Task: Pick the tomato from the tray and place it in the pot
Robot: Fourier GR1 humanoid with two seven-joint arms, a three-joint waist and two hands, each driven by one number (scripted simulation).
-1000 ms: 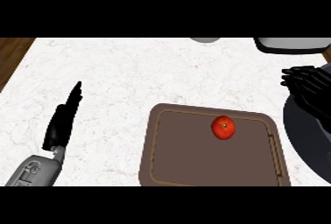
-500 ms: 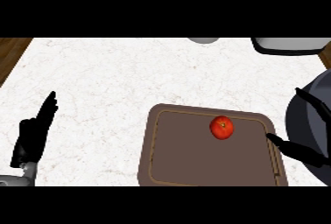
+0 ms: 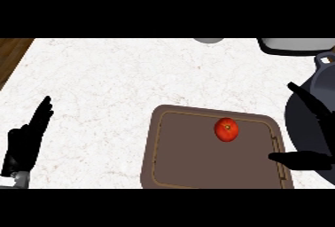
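- A small round red tomato [image 3: 226,130] lies on a brown rectangular tray [image 3: 177,150] with rounded corners and a thin raised rim; it sits in the tray's upper right part, apart from both hands.
- The tray rests on a white marbled table [image 3: 118,80], toward the lower right of the view.
- A dark grey metal pot [image 3: 314,88] stands at the right edge, just beside the tray's right side; only part of its rim and wall shows.
- The right robot hand [image 3: 307,159], black, shows at the right edge, spread wide open with nothing in it: the thumb points left over the tray's right rim, below and to the right of the tomato, and the straight fingers [image 3: 307,99] reach up in front of the pot.
- The left robot hand [image 3: 26,142], black, is at the lower left over bare table, well apart from the tray, fingers straight and pointing up, holding nothing.
- A strip of brown wood [image 3: 9,55] shows at the table's upper left corner.
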